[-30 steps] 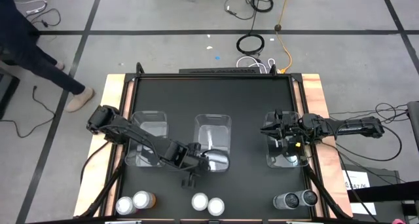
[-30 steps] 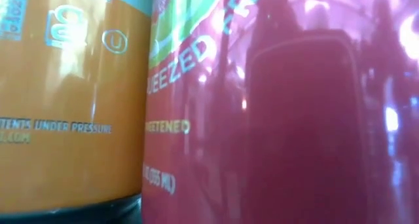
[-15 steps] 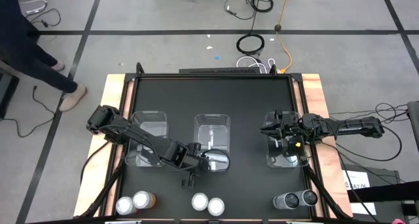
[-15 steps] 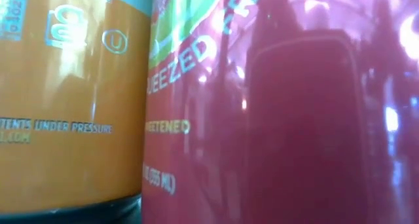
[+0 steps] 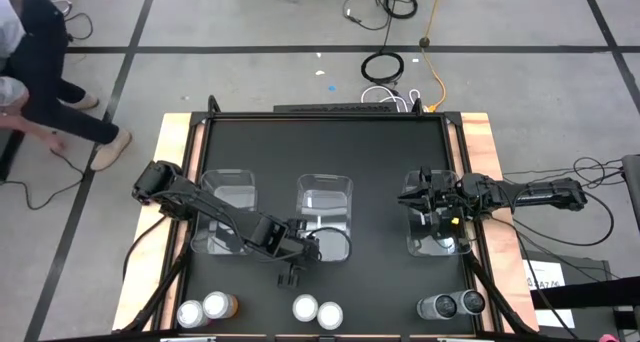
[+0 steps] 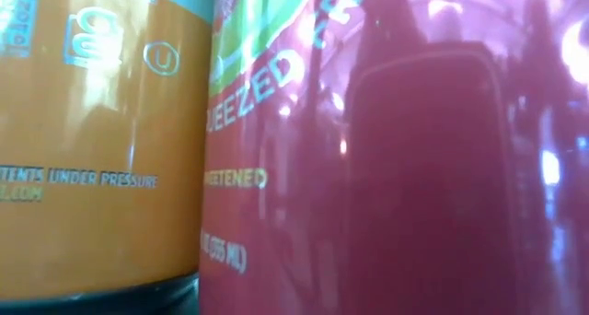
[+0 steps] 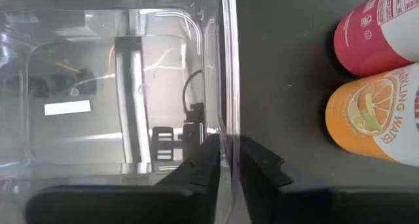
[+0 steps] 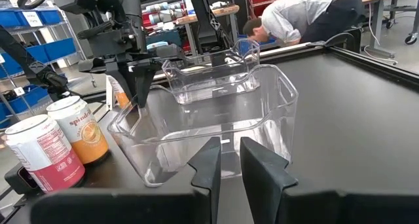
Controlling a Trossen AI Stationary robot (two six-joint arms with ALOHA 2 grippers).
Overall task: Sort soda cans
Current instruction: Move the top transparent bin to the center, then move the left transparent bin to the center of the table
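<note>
Your left tool (image 5: pixel 292 272) straddles the middle bin's (image 5: pixel 325 190) wall, fingers narrowly parted; the nearest soda cans (image 5: pixel 318 311) stand upright toward six o'clock along the counter's (image 5: pixel 380 152) edge. The right tool (image 5: pixel 405 196), open above its own bin, waits farther off.

You are working around three clear bins across the table's middle: left bin (image 5: pixel 222 212), middle bin (image 5: pixel 325 214), right bin (image 5: pixel 437 222). Open black lanes are lying between them. Along the near edge, can pairs are blocking passage: orange cans (image 5: pixel 205 308) beside red cans (image 5: pixel 318 310), grey cans (image 5: pixel 451 305), with bare gaps between the pairs. The left gripper (image 5: pixel 300 250) is straddling the middle bin's wall; the right gripper (image 5: pixel 412 196) is hovering over the right bin.
</note>
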